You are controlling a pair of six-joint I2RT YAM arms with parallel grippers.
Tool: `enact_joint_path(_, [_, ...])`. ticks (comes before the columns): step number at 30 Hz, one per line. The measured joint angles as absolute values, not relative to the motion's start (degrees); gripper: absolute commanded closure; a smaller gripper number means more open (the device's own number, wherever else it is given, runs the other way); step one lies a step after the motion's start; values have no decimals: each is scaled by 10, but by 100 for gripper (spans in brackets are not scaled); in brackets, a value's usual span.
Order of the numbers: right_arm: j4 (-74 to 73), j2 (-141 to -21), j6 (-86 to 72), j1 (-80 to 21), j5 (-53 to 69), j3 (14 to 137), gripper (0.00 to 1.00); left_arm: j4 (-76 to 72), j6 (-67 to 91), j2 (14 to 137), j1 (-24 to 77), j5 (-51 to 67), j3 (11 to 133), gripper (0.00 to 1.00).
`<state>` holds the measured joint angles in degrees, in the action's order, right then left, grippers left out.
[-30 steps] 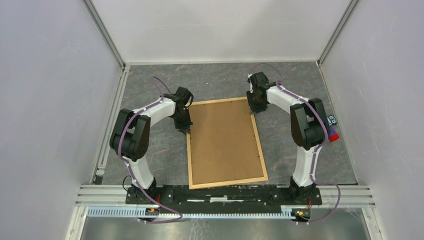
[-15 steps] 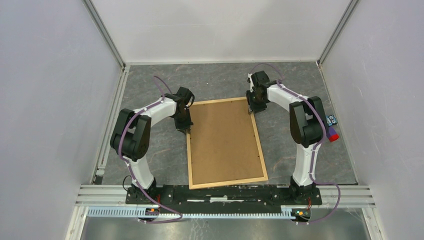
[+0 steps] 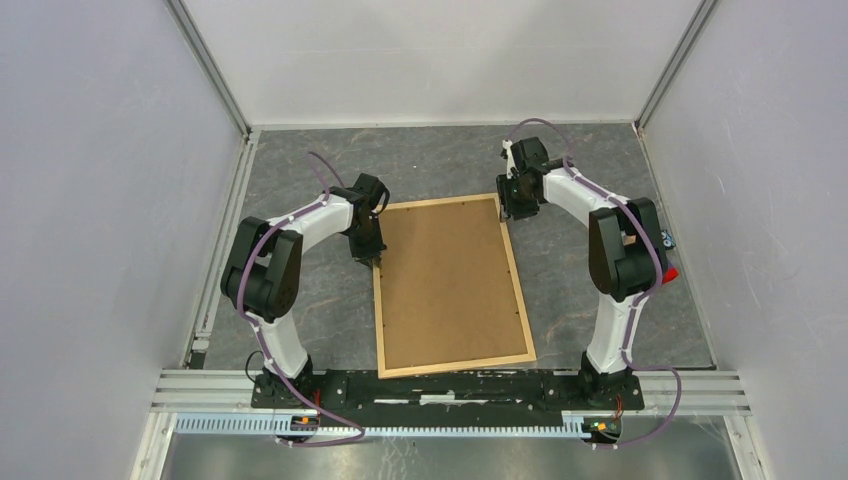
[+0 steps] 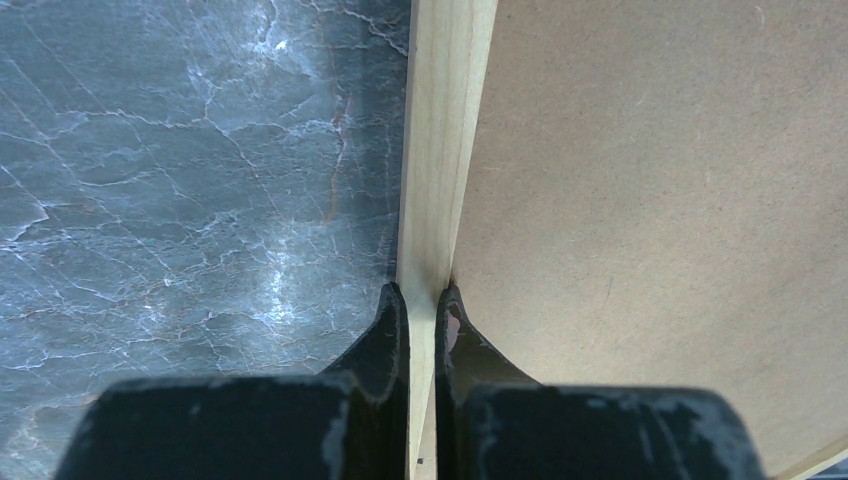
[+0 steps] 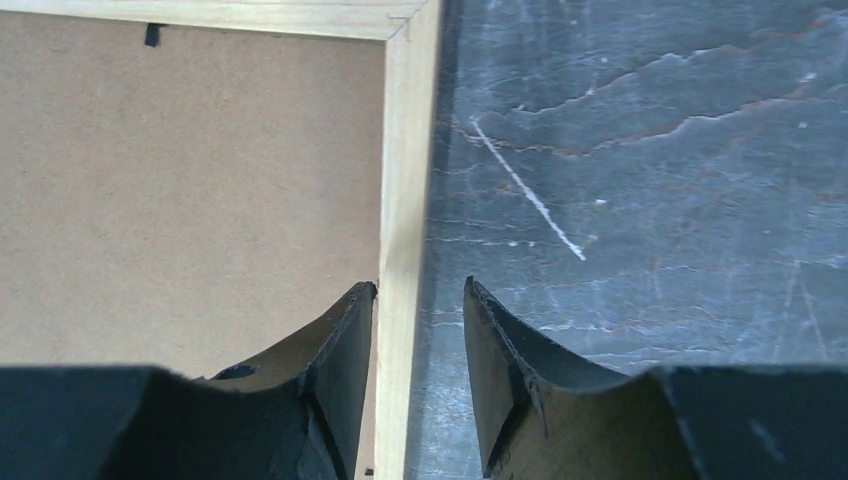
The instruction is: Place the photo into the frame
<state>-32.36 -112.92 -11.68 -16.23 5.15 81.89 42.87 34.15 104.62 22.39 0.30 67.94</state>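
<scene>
We judge it nearly done: plain brown board (image 3: 450, 285) fills the thin light-wood rectangular frame (image 3: 378, 300), photo unseen; left gripper (image 4: 421, 292) clenches its rail, right gripper (image 5: 420, 285) parted.

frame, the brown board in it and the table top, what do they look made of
The frame looks like pale unfinished wood: fine lengthwise grain, matt face. The board is probably fibreboard or hardboard: flat brown, speckled, no grain. The table is dark grey with pale veins like slate or marble, slightly shiny; it could be a printed surface.
</scene>
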Motion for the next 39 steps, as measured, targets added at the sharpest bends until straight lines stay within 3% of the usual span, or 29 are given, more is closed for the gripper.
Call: enact_joint_path(39, [-335, -1146, -113, -177, -3, 819, 61, 429, 342, 1047, 225, 1, 680, 98])
